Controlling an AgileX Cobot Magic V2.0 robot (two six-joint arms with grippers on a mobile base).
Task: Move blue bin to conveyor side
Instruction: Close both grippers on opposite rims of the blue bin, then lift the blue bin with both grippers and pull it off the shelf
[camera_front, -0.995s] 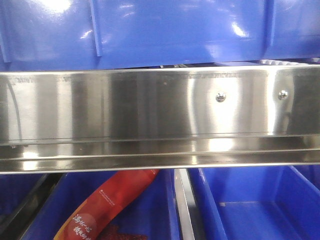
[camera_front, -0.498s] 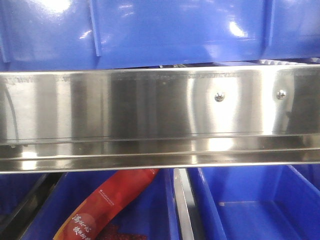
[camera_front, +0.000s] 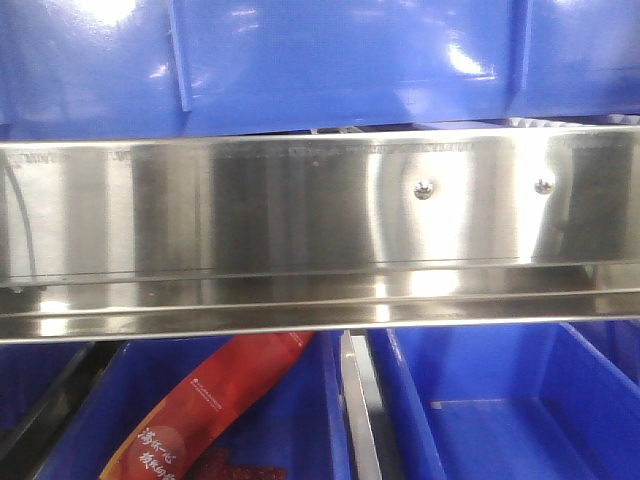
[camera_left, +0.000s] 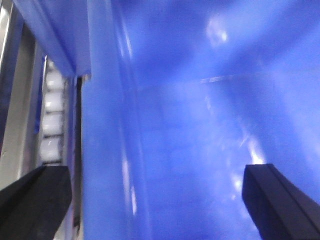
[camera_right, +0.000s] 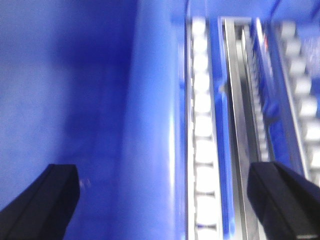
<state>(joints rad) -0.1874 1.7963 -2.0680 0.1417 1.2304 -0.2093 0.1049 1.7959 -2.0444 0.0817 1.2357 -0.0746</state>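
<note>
The blue bin (camera_front: 340, 60) fills the top of the front view, its glossy ribbed side sitting above the steel rail. My left gripper (camera_left: 155, 172) is open, its jaws wide apart astride the bin's left wall (camera_left: 105, 150), with one finger outside by the rollers and one inside the bin. My right gripper (camera_right: 162, 170) is open, astride the bin's right wall (camera_right: 150, 125), with one finger inside the bin and one over the rack rails. Neither gripper touches the wall that I can see. The conveyor is out of view.
A shiny steel rack rail (camera_front: 300, 220) crosses the front view. Below it are a blue bin holding a red snack packet (camera_front: 215, 395) and another blue bin (camera_front: 500, 420). White roller tracks run beside the bin on the left (camera_left: 50, 120) and the right (camera_right: 202, 125).
In the front view the rail screws, the bins and the packet have shifted a little to the left and slightly up. Nothing else has visibly changed.
</note>
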